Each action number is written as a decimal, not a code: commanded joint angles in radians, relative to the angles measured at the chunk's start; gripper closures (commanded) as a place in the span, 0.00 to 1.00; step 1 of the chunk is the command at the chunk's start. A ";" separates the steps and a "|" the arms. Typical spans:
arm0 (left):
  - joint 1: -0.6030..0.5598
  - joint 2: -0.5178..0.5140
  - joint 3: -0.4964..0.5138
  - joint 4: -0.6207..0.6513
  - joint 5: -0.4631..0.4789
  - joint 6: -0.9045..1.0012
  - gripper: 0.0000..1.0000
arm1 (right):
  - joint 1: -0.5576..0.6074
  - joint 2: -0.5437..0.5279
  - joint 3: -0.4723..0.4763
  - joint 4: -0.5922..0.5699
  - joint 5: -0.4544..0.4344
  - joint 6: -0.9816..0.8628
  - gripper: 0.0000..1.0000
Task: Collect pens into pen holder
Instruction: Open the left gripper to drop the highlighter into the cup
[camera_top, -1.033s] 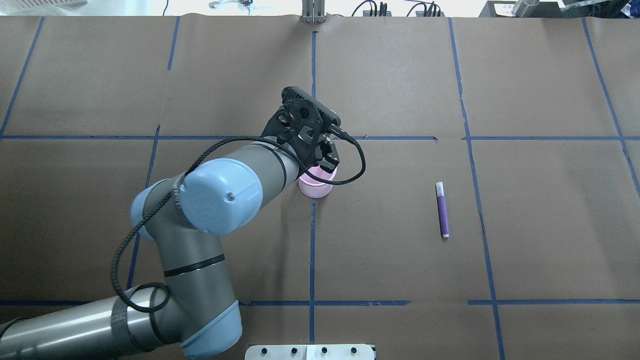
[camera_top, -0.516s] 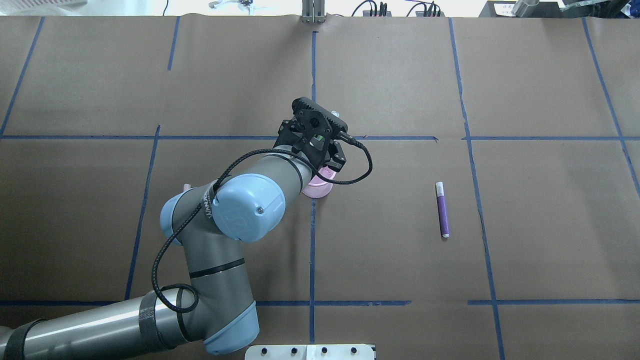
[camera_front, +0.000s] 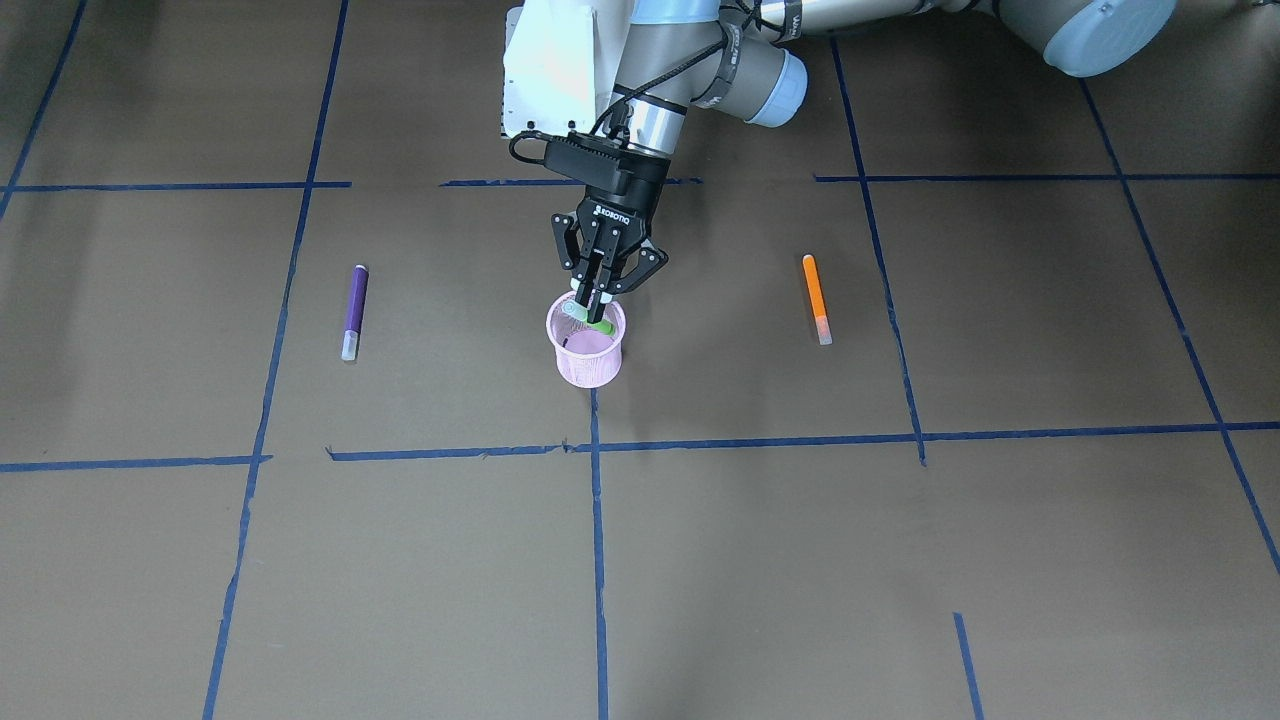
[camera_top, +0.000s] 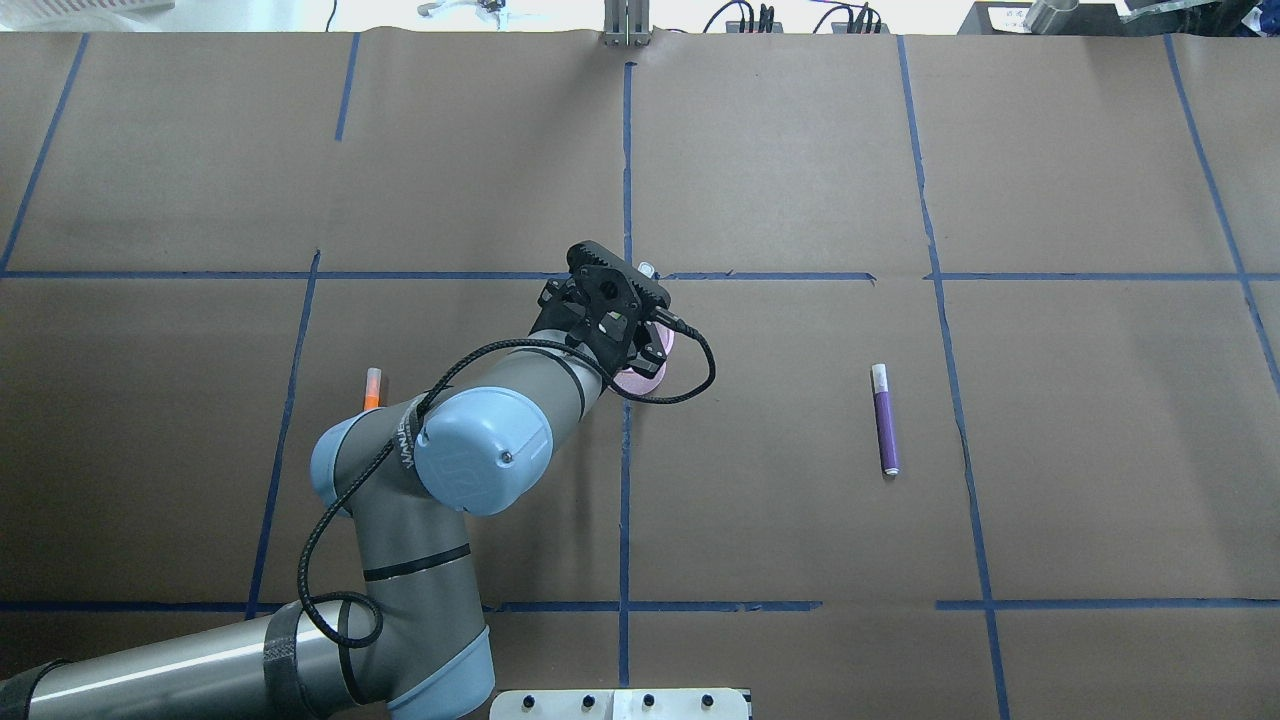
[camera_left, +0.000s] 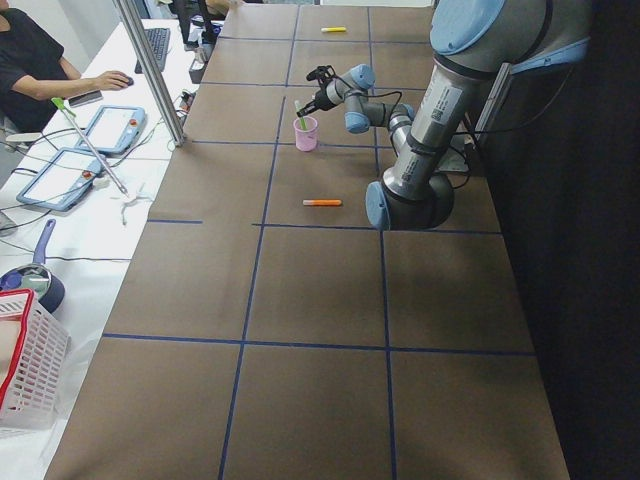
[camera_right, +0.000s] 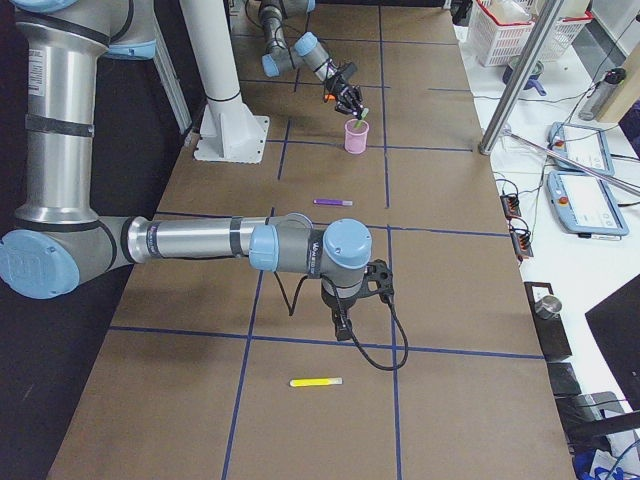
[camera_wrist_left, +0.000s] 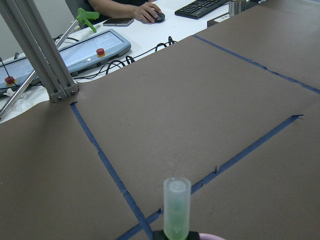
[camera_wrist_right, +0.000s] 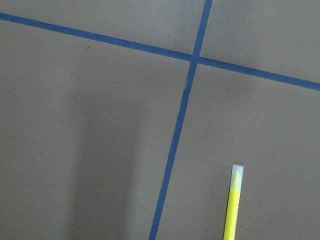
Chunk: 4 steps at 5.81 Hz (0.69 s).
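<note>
Left arm (camera_front: 660, 95) angled down at frame's upper centre; left gripper (camera_front: 598, 293) fingers clamped on green pen (camera_front: 602, 325), tilted, lower end inside pen holder (camera_front: 590, 366); right gripper (camera_right: 341, 326) fingers: cannot tell.

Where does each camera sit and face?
Front: across table, facing robot; left claw over round pink wire-mesh cup.
Overhead: behind robot, downward; left arm.
Left: left end; left arm near.
Right: right end; right arm near.
Left wrist: forward, over green marker pen.
Right wrist: down, yellow marker pen.
Front, overhead share purple marker pen.
</note>
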 joint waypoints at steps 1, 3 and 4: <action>0.004 -0.005 -0.008 -0.003 -0.003 -0.014 0.00 | 0.000 0.000 -0.005 0.001 -0.001 0.000 0.00; -0.023 0.000 -0.017 0.011 -0.001 -0.074 0.00 | 0.000 0.003 -0.078 0.002 -0.003 -0.003 0.01; -0.058 0.005 -0.017 0.026 -0.018 -0.168 0.00 | 0.002 0.037 -0.165 0.034 -0.001 -0.022 0.01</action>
